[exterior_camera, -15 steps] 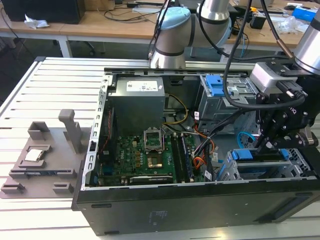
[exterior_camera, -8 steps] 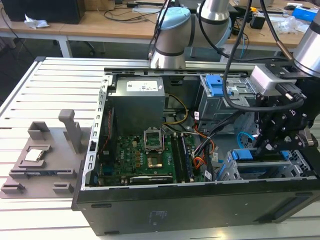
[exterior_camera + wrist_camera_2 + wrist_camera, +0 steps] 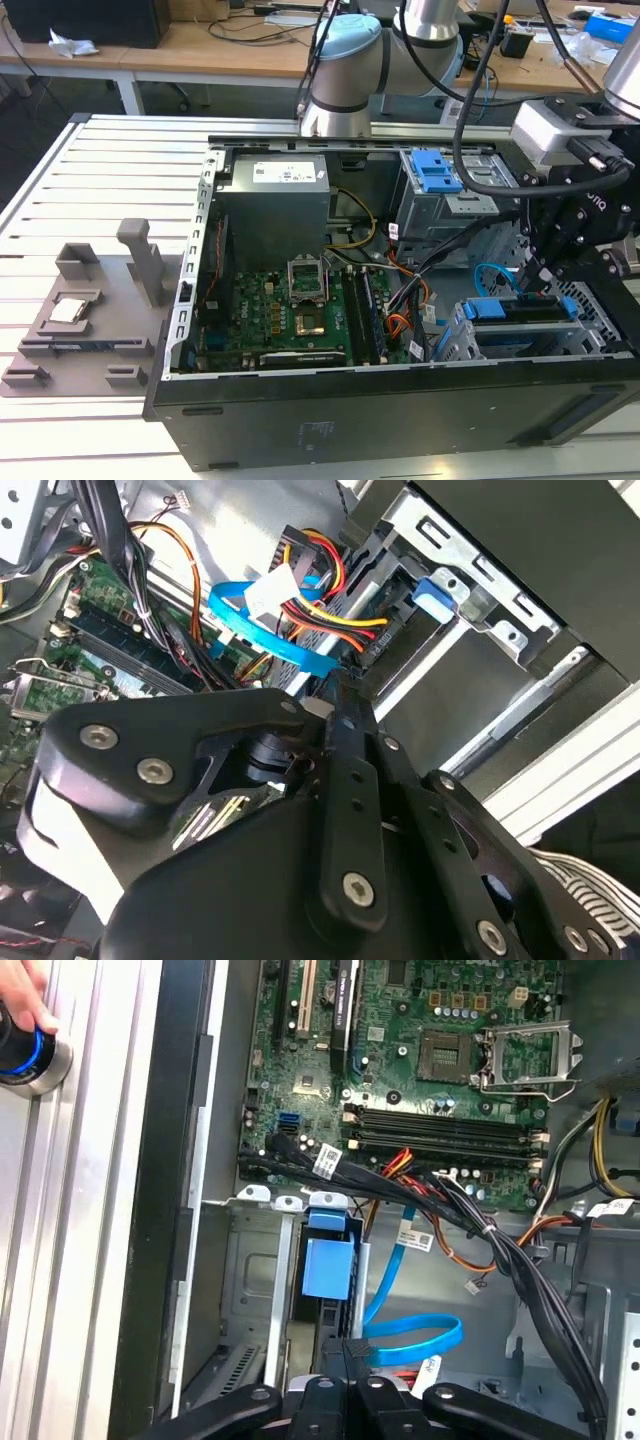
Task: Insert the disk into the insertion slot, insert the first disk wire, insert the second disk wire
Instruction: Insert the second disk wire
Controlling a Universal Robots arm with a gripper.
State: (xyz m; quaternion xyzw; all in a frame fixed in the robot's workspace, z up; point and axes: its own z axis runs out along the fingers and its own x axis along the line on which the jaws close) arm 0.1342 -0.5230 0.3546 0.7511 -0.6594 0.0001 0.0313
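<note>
The disk (image 3: 522, 310), silver in its blue carrier (image 3: 327, 1265), lies inside the insertion slot (image 3: 500, 345), the low grey cage at the case's front corner on the exterior view's right. My gripper (image 3: 530, 275) hangs right over the disk's rear edge. In both wrist views its fingers are shut on the black connector of a flat blue wire (image 3: 415, 1340), which loops away over the case floor (image 3: 265, 630). The gripper (image 3: 350, 1355) holds that connector close to the disk's back. A bundle of red, yellow and black wires with a black plug (image 3: 305, 580) lies just beyond the gripper (image 3: 335, 690).
A taller grey cage with a blue ribbed latch (image 3: 437, 172) stands behind the slot. The power supply (image 3: 275, 195) and motherboard (image 3: 290, 310) take up the case's left. Black cable bundles (image 3: 480, 1230) cross beside the cage. A hand rests on a blue-ringed button (image 3: 22, 1038) outside the case.
</note>
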